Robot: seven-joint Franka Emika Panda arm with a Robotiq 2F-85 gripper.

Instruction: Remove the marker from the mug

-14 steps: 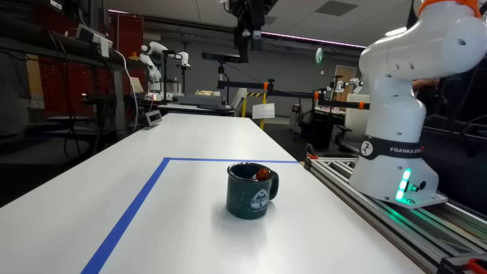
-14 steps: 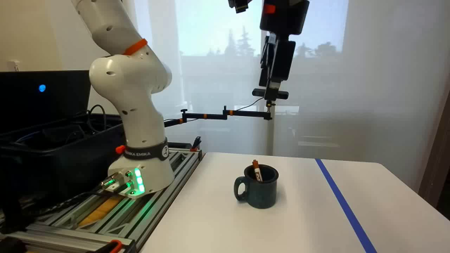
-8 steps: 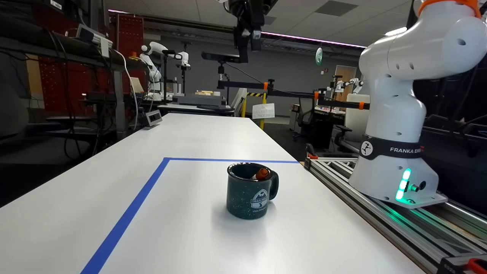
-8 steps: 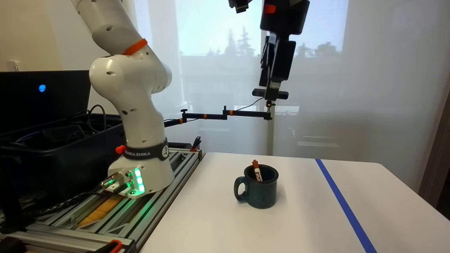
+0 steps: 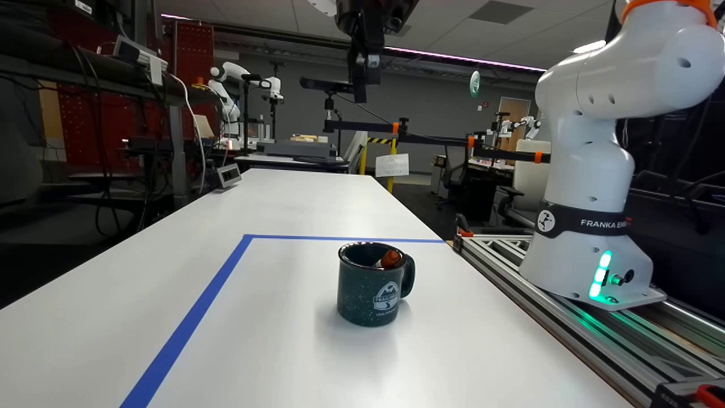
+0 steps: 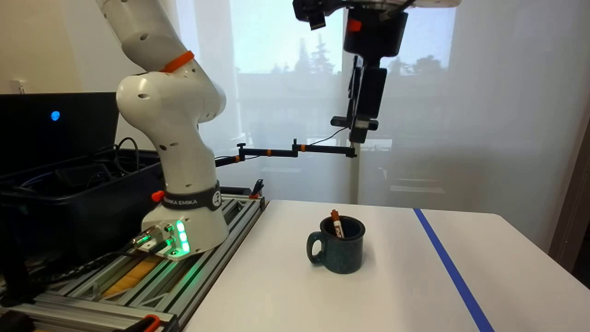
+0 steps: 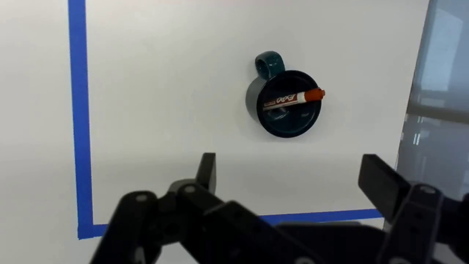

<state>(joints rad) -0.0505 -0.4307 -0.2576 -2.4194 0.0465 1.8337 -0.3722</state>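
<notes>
The dark teal mug stands upright on the white table in both exterior views (image 5: 362, 297) (image 6: 343, 256) and in the wrist view (image 7: 252, 99). The red-orange marker leans inside it, cap end up at the rim. The marker shows in both exterior views (image 5: 389, 259) (image 6: 338, 226) and in the wrist view (image 7: 293, 99), its lower end inside the mug. My gripper is high above the table and apart from the mug in both exterior views (image 5: 365, 88) (image 6: 359, 131). In the wrist view the gripper (image 7: 287, 159) is open, its fingers wide apart with nothing between them.
Blue tape (image 5: 209, 294) marks lines on the white table (image 5: 294, 198). A camera on a black jointed bar (image 6: 318, 149) stands behind the table's edge. Metal rails (image 6: 221, 258) run along the robot's base side. A black case (image 6: 78, 221) sits beyond the base.
My gripper has come down a little, after staying nearly still before. The mug and marker have not moved.
</notes>
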